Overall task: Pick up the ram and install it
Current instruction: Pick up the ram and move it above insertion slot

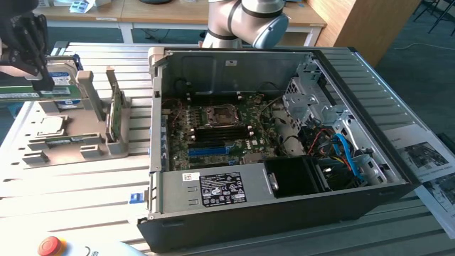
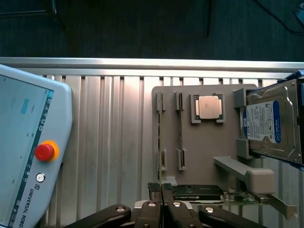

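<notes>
Gripper (image 2: 162, 203) is pinching the ram (image 1: 18, 95), fingers nearly pressed together, hovering over the grey tray (image 2: 209, 147) at the exterior view's left. Tray is holding a processor (image 2: 209, 107), hard drive (image 2: 270, 126) and upright expansion card (image 1: 114, 109). Open computer case (image 1: 284, 213) is exposing its motherboard (image 1: 220, 128). Ram's outer end is running off frame.

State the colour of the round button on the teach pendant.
Red button, yellow ring; clearest in the wrist view.
</notes>
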`<state>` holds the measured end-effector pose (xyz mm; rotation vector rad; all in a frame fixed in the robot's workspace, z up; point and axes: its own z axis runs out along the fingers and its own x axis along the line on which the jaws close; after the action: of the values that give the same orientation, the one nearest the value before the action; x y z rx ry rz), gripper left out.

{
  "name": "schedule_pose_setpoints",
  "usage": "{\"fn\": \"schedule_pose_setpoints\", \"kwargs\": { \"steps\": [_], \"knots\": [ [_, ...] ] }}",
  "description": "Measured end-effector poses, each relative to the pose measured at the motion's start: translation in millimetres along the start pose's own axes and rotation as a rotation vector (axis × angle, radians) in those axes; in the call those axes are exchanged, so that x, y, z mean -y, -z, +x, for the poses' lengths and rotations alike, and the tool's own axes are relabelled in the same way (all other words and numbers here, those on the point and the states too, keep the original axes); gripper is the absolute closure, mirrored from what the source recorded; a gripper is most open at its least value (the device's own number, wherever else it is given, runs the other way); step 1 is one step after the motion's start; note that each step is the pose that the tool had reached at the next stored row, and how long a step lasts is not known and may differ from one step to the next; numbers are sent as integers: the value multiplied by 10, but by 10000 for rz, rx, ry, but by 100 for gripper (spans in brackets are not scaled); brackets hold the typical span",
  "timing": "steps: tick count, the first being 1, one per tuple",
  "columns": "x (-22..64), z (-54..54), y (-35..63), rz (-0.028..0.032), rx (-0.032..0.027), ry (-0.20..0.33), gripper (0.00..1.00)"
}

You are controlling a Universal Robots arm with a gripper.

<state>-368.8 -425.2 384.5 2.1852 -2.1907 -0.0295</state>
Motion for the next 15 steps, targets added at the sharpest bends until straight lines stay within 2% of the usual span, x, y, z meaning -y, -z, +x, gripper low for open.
{"fn": "schedule_pose_setpoints", "kwargs": {
  "steps": [5, 9, 15],
  "knots": [
    [83, 9, 4, -9, 0, 0, 88],
    [303, 31, 14, -35, -1, 0, 88],
    [399, 38, 18, -45, 0, 1, 88]
  ]
}}
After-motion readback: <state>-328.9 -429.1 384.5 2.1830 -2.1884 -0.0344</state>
